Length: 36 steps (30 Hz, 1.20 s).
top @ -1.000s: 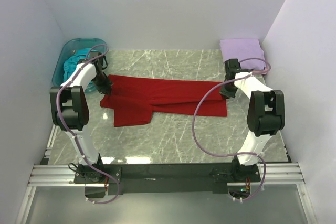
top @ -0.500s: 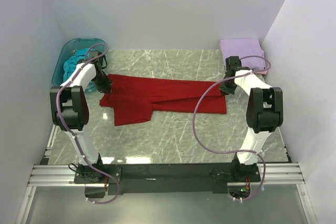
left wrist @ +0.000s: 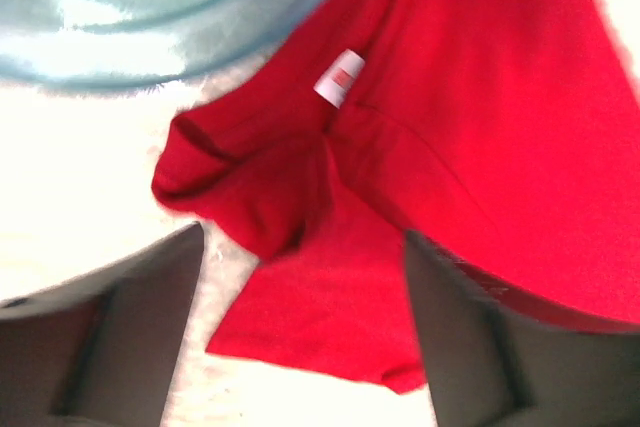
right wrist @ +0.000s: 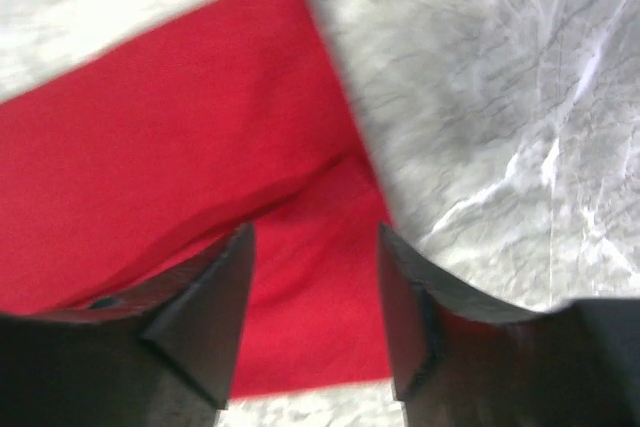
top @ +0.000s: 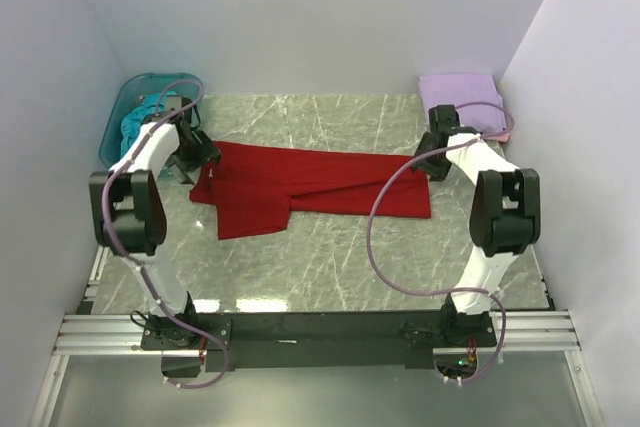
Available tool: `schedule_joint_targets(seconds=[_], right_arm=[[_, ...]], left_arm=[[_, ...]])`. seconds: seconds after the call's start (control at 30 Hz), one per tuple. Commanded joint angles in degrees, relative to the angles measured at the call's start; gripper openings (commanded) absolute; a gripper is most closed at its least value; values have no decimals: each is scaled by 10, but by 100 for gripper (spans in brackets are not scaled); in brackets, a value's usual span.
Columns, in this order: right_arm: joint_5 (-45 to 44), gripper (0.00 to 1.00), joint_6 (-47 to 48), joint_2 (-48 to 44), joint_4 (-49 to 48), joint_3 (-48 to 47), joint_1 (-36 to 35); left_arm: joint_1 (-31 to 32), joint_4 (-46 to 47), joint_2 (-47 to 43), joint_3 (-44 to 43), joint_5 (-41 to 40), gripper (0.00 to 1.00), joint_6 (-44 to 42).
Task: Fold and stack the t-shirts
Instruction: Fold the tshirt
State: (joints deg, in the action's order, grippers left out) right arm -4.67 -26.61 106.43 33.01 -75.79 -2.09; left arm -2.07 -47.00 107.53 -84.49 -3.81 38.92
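Deep red t-shirt (top: 300,187) spread across the middle of the marble surface (top: 330,257), a pincer over each end

Writing: I find one small white tag (left wrist: 338,78) with a red mark at the red shirt's crumpled left end, too blurred for me to read. Count: four t-shirts, one red lying flat with a sleeve sticking out toward me, one lavender t-shirt (top: 460,97) folded at the far right corner, one pale pink t-shirt (top: 507,134) showing only as an edge under the lavender, one teal t-shirt (top: 140,119) bunched in the single blue-green tub (top: 160,80) at far left. Left pincer (left wrist: 300,247) has its fingers spread, nothing between them, red cloth below. Right pincer (right wrist: 315,237) likewise stands apart above the shirt's right corner, gripping nothing
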Motion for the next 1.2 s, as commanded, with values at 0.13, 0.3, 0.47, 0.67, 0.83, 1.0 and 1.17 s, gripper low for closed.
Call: schedule_joint_targets(seconds=[0.13, 0.3, 0.47, 0.67, 0.83, 1.0, 1.17], right_arm=[[16, 63, 24, -153, -22, 33, -71], [41, 63, 12, -237, -40, 110, -114], [77, 63, 3, -296, -54, 172, -136], [85, 63, 2, -337, -65, 226, -144], [90, 63, 3, -355, -72, 265, -145], [80, 63, 14, -363, -78, 281, -145], [84, 63, 16, -355, -84, 288, -145]], left_arm=[[46, 26, -198, 87, -2, 95, 12], [111, 47, -277, 246, -29, 90, 31], [143, 103, -314, 372, -16, 78, 47], [169, 133, -284, 378, -12, 74, 62], [181, 143, -234, 362, -35, 71, 75], [189, 127, -184, 343, -65, 65, 75], [196, 123, -155, 331, -69, 43, 78]])
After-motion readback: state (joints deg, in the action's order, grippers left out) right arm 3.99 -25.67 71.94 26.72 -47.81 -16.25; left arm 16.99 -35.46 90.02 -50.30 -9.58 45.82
